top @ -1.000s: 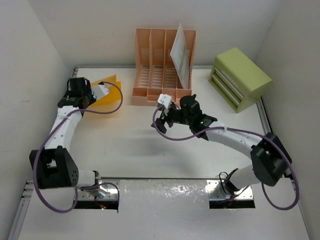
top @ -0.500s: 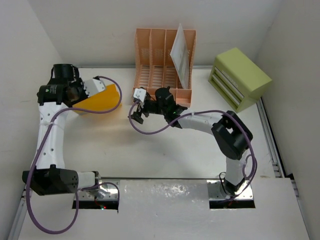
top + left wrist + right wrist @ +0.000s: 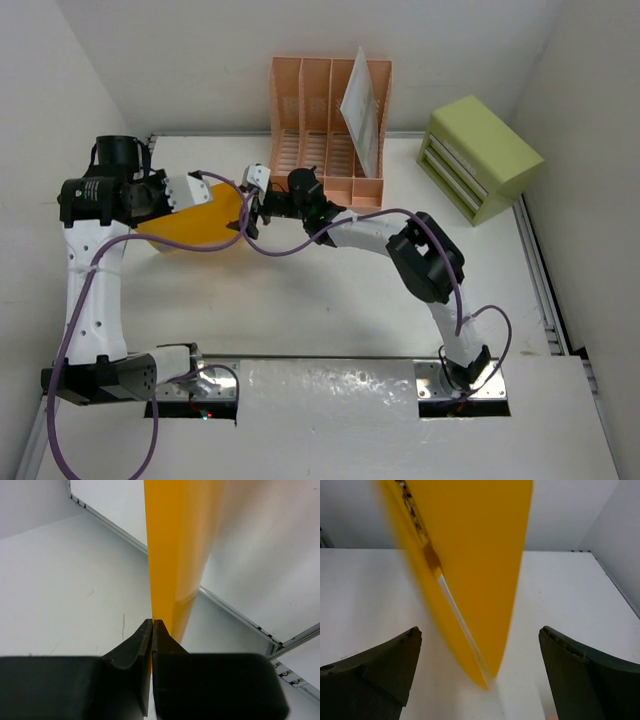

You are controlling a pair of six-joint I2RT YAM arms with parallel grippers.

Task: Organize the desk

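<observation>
The bench is the wide white top that fills the floor of the white-walled booth. Thin silver rails run along its edges, and both arm bases are bolted at its near edge.

Over its far left part a yellow folder is held up on edge. Its lower corner does not touch the bench.

The left claw is closed tight on the folder's near edge. In the left wrist view its dark fingers are pressed together with the thin yellow edge pinched at their tips, and the folder stands upright ahead of them. From above, the left claw sits at the folder's left end.

The right arm reaches across from the right side of the near edge. The right claw is at the folder's right end. In the right wrist view the right claw is spread wide, with the folder's pointed lower corner hanging between the two fingers and touching neither.

At the middle of the far edge stands a peach file rack with a white sheet leaning in its rightmost slot. A lime-green drawer box sits in the far right corner, well apart from both claws.
</observation>
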